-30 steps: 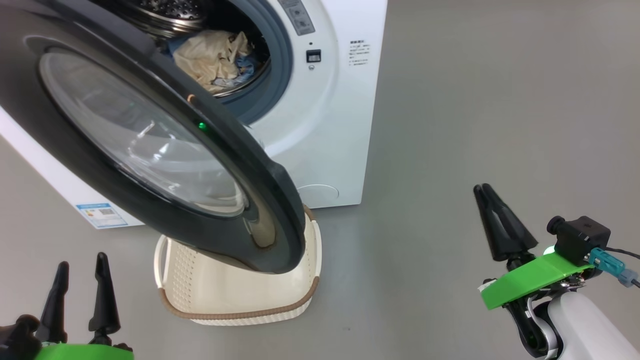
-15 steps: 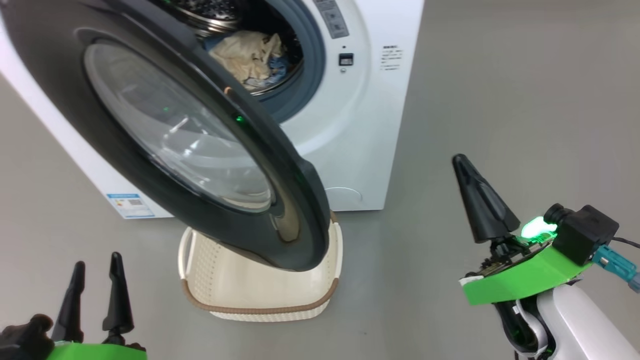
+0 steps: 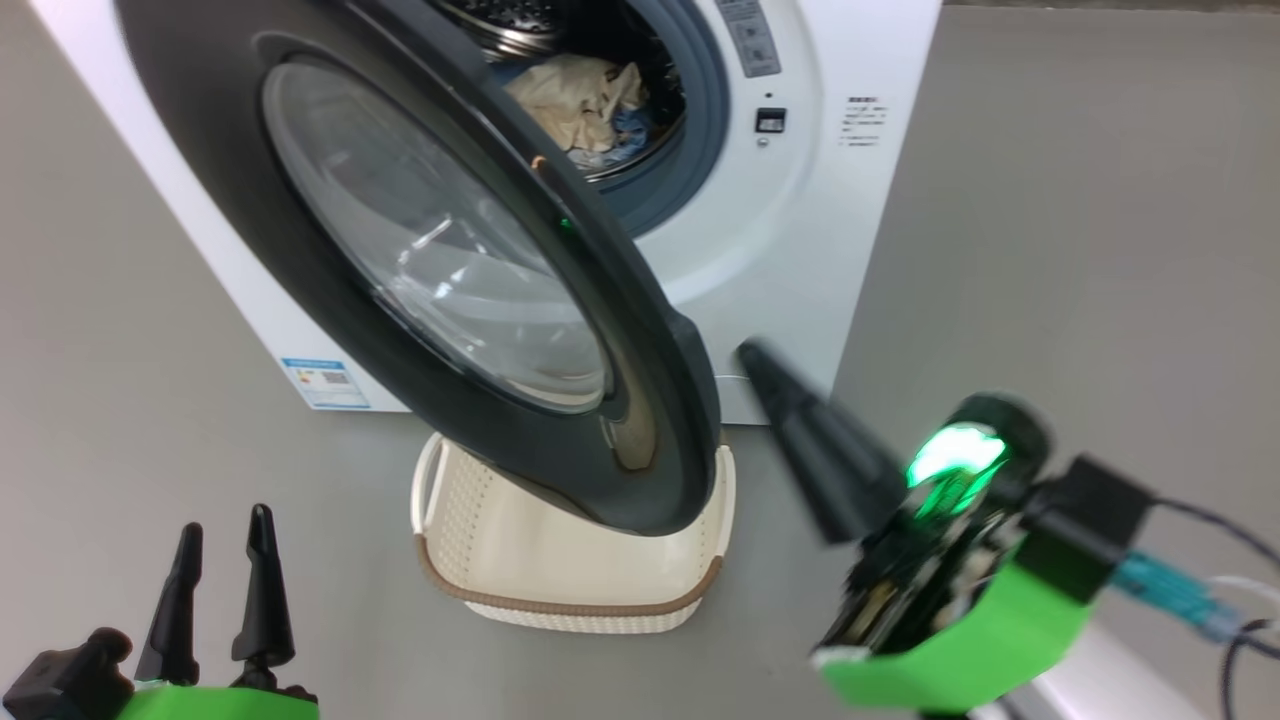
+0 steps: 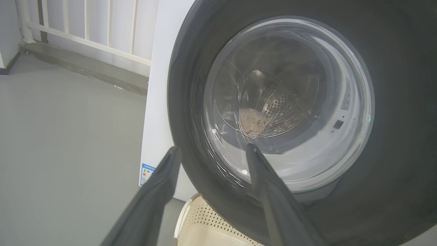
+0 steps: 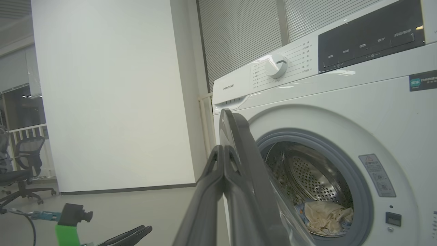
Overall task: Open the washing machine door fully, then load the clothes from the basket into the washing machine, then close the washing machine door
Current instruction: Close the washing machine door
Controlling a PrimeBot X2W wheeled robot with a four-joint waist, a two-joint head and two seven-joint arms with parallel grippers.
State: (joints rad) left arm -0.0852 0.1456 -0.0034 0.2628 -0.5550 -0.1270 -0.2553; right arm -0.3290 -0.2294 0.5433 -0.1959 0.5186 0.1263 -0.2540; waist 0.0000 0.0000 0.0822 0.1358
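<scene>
The white washing machine (image 3: 800, 250) stands with its black-rimmed glass door (image 3: 430, 240) swung out at an angle over the basket (image 3: 462, 520). Cream and light blue clothes (image 3: 590, 95) lie in the steel drum, also seen in the right wrist view (image 5: 327, 215). The cream basket with a brown rim looks empty where it shows; the door hides its far part. My right gripper (image 3: 752, 352) is shut and blurred, its tip just right of the door's free edge, close to the machine's front. Low on the left, my left gripper (image 3: 220, 535) stands open and holds nothing, facing the door glass (image 4: 286, 102).
Grey floor lies all around the machine. A blue label (image 3: 325, 380) sticks to the machine's front. In the left wrist view a white railing (image 4: 85, 30) runs behind the machine. In the right wrist view an office chair (image 5: 20, 171) stands far off by a white wall.
My right gripper has shut fully and swung left and forward, up to the door's free edge. The head camera has moved, shifting the whole picture right. The left gripper stays open.
</scene>
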